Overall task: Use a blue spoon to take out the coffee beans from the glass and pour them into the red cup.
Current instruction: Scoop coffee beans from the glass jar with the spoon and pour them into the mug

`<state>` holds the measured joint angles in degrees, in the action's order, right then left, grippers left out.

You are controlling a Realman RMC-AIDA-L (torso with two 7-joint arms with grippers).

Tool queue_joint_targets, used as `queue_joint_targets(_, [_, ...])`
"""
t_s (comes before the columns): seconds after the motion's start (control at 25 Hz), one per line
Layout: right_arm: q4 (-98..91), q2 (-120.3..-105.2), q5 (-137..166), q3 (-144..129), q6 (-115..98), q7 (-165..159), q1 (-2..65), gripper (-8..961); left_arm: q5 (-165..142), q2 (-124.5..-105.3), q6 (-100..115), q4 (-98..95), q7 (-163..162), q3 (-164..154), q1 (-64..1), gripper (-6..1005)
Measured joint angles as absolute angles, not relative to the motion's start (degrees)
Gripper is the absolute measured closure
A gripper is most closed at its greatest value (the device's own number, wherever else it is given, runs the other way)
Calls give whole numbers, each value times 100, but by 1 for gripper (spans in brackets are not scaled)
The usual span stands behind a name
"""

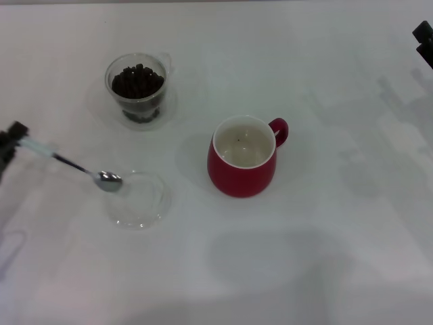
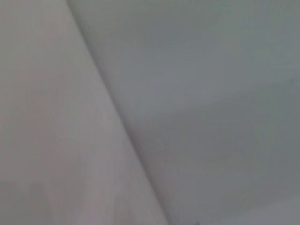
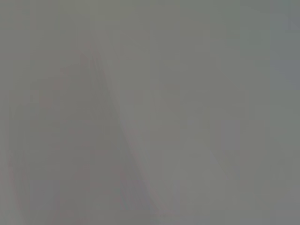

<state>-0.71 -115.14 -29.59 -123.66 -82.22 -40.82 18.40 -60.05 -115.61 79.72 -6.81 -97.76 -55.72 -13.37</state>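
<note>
In the head view, the glass [image 1: 137, 88] stands at the back left, filled with coffee beans [image 1: 137, 80]. The red cup [image 1: 244, 156] stands at the middle, its handle to the right, its white inside holding one dark speck. My left gripper [image 1: 12, 137] is at the left edge, shut on the pale handle of the blue spoon [image 1: 71, 164]. The spoon's silver bowl [image 1: 109, 179] hangs over the rim of a flat clear dish and looks empty. My right gripper [image 1: 425, 39] is parked at the far right edge. The wrist views show only blank surface.
A flat shallow clear dish [image 1: 139, 200] lies on the white table [image 1: 325, 257] in front of the glass, left of the red cup. A round clear saucer-like base [image 1: 169, 108] lies under the glass.
</note>
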Motion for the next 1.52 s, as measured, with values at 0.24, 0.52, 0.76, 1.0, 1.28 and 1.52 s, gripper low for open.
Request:
queue_joint_targets(0.24, [-70,-11514,-2971,-12356,-8211,-4080,1822,95,-5278,-11460,8363,-1674,-9728,-5573,-1159,875])
queue_joint_targets(0.52, [-161,-11515,-2970,-12357,-8193,-4078,1860,95,-5570,-10948,7868,-2182,-9371,-5427,-2074,876])
queue_joint_targets(0.76, [-246,-11522,-2958,-12358,-8127,-4078,1806,96,-6534,-10887,7082,-2184,-9239,-5428,-2810,876])
queue_joint_targets(1.0, [-246,-11523,-2948,-12373,-8086,-4092,1785,96,-6710,-11239,6489,-2183,-8554,-5421,-3125,875])
queue_joint_targets(1.28, [-246,-11523,-2945,-12369,-8068,-4090,1789,96,-6734,-11604,6186,-2124,-7981,-5459,-3344,876])
queue_joint_targets(1.52, [-252,-11523,-2959,-12366,-8068,-4097,1781,95,-6851,-11847,5902,-2087,-7910,-5465,-3355,874])
